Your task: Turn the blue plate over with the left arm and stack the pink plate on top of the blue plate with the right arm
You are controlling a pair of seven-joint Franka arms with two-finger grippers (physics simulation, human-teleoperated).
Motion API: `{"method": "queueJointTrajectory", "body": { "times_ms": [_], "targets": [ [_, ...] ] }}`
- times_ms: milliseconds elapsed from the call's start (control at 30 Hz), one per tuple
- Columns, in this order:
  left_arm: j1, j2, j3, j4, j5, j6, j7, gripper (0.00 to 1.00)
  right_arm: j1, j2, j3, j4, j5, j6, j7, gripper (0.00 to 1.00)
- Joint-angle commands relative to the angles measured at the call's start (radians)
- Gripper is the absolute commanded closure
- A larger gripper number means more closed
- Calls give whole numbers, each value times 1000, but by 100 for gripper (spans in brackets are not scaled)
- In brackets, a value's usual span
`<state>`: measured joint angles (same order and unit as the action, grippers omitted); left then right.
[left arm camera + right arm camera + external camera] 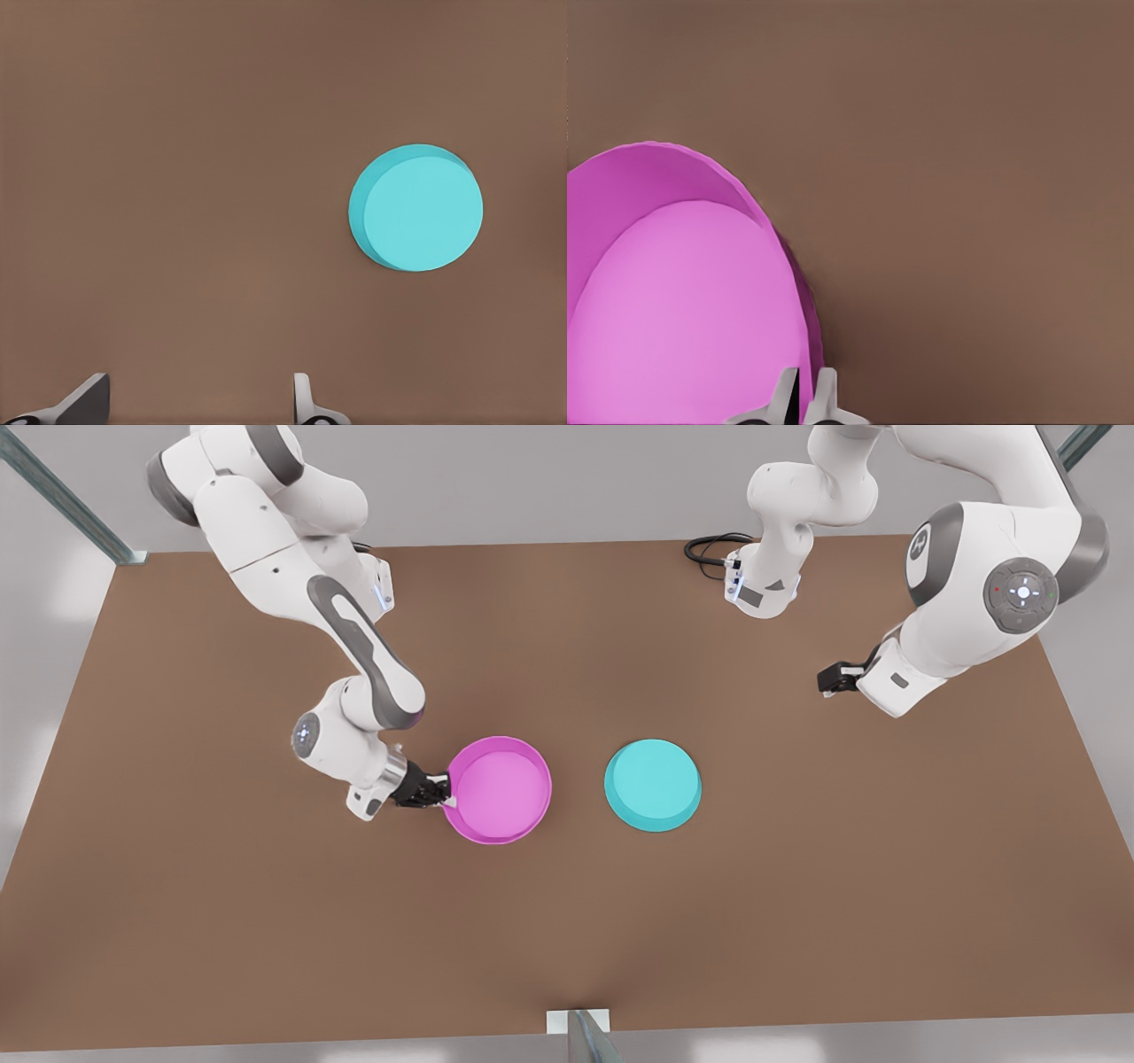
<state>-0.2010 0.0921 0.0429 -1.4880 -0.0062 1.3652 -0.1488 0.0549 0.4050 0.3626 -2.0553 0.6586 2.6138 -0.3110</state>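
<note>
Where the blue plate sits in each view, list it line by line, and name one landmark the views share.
Front view: the blue plate lies base-up right of centre, apart from the pink plate.
Left wrist view: right of centre, base-up, far from the left gripper.
Right wrist view: not in it.
Shared landmark: the brown table.

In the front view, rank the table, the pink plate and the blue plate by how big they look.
1. Table, by far.
2. Pink plate.
3. Blue plate, somewhat smaller.
</note>
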Motion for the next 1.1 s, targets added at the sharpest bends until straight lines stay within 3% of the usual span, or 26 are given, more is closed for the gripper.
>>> {"method": "queueJointTrajectory", "body": {
  "times_ms": [0,267,433,633,700,1067],
  "targets": [
    [0,0,0,0,0,0,0,0,40,-3,-28,9,7,0,10,79],
    [0,0,0,0,0,-3,0,0,537,11,-401,87,243,-1,72,79],
    [0,0,0,0,0,-3,0,0,773,66,-582,162,343,-1,128,79],
    [-3,1,0,2,0,-3,-2,0,895,167,-668,291,343,-18,277,79],
    [-8,15,-2,32,3,-6,3,0,977,216,-752,356,343,-58,355,79],
    [-26,43,-5,64,-3,-28,-2,0,1102,367,-852,544,340,-94,561,79]
  ]
}}
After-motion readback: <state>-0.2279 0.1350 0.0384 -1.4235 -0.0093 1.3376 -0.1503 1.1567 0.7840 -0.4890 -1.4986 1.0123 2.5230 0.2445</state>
